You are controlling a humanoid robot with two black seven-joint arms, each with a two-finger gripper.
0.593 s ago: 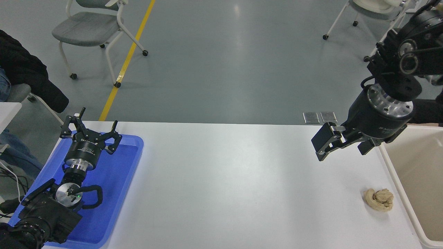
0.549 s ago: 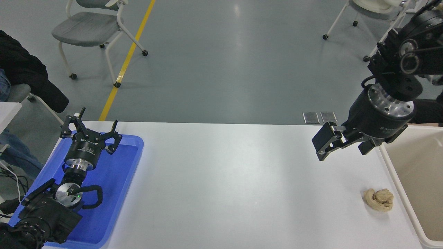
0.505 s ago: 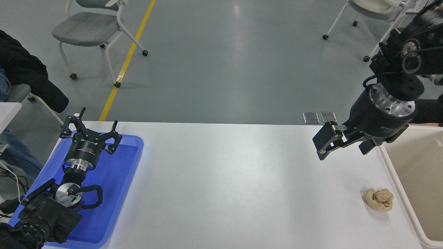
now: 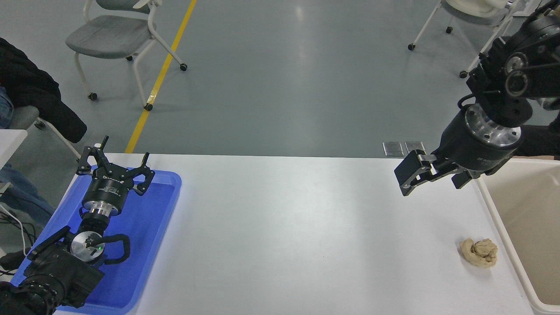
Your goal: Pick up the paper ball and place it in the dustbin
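The tan paper ball (image 4: 479,252) lies on the white table (image 4: 297,227) near its right front, just left of the cream-white dustbin (image 4: 497,227), whose beige inside shows at the right edge. My right gripper (image 4: 433,178) hangs open and empty above the table's far right part, well behind and above the ball and close to the dustbin's far left corner. My left gripper (image 4: 114,169) is open and empty, parked over the blue tray at the lower left.
A shallow blue tray (image 4: 151,227) lies on the table's left side under the left arm. Chairs (image 4: 118,35) stand on the grey floor beyond the table. A person's dark sleeve (image 4: 39,100) shows at the left edge.
My right gripper has drifted a little away from the ball. The ball, the dustbin and the left arm have not moved.
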